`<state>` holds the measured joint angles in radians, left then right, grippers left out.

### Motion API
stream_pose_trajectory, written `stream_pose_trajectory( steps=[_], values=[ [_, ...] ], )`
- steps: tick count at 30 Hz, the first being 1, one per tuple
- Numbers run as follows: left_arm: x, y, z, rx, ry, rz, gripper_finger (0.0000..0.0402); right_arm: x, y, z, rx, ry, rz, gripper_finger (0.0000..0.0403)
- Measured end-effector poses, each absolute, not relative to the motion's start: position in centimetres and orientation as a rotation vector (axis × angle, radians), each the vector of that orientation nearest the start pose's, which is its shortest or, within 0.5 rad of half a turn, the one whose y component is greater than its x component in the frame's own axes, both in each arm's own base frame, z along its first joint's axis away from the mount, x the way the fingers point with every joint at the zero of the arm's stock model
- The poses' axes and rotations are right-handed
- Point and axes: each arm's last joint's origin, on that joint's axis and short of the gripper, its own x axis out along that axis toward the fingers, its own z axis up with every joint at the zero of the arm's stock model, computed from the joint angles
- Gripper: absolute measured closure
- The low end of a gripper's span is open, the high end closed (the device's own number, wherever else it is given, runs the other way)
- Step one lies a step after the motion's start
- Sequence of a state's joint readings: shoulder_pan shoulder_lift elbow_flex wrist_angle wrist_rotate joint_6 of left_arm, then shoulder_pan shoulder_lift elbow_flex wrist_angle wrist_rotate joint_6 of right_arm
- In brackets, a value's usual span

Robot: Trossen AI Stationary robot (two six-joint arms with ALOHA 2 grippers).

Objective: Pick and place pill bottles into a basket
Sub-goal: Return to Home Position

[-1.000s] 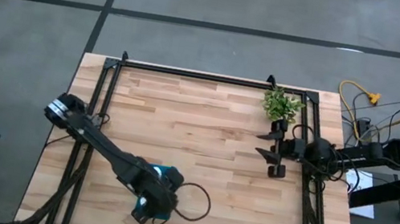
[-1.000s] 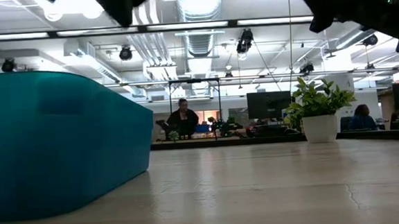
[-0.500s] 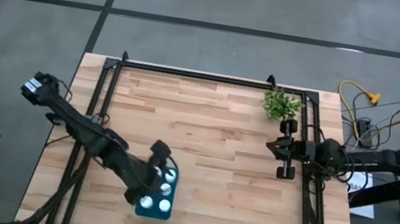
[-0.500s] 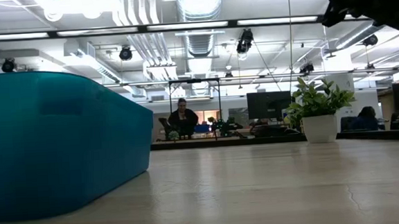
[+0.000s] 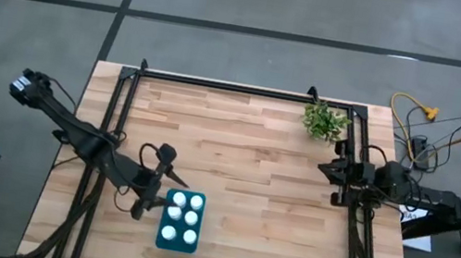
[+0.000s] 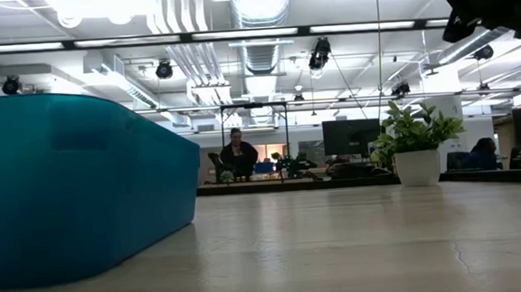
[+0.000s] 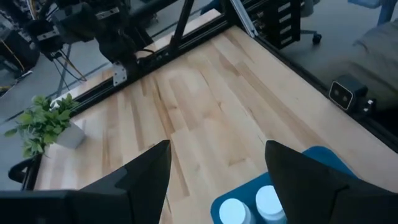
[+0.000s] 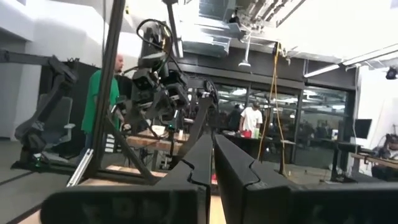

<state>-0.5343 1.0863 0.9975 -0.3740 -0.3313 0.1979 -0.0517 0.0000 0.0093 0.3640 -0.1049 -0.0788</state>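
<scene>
Teal basket [image 5: 177,243] sits just beside the left gripper [image 5: 155,184], fingers spread wide; right gripper [image 8: 212,143], pressed together, is well apart.

Left arm [image 5: 84,135] reaches from its base at the table's [image 5: 255,147] left side, stretched diagonally inward, elbow high. Left gripper [image 5: 154,182] hangs over the front-left part of the table with its jaws spread wide and nothing between them. In the left wrist view the two dark fingers [image 7: 146,180] stand far apart, aimed across the table at the other arm. Right arm [image 5: 408,189] comes in from the right side, folded back and roughly level. Right gripper [image 5: 332,171] sits at the table's right edge, pointing inward, its fingers [image 8: 199,158] pressed together and holding nothing.
</scene>
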Motion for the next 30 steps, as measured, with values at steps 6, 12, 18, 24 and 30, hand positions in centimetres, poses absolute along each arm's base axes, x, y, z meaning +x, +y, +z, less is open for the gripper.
stream_pose_trajectory(
  steps=[6,12,18,24,30],
  values=[
    [19.2,-10.2,32.8,0.374,0.371,-0.237,0.0159,9.2,-0.2,20.2,-0.103,-0.326,0.027,0.0394],
    [16.9,-8.9,32.2,0.358,0.289,-0.23,0.016,9.1,-0.3,20.2,-0.1,-0.327,0.014,0.0394],
    [13.5,-6.7,30.7,0.303,0.143,-0.213,0.0166,9.1,-0.3,20.1,-0.1,-0.318,0.008,0.0394],
    [11.4,-4.5,29.2,0.289,0.011,-0.161,0.0224,9.0,-0.3,20.2,-0.107,-0.332,0.001,0.0394],
    [11.4,-2.8,28.1,0.315,0.026,-0.083,0.0273,9.0,-0.3,20.2,-0.11,-0.336,-0.004,0.0394]
  ],
)
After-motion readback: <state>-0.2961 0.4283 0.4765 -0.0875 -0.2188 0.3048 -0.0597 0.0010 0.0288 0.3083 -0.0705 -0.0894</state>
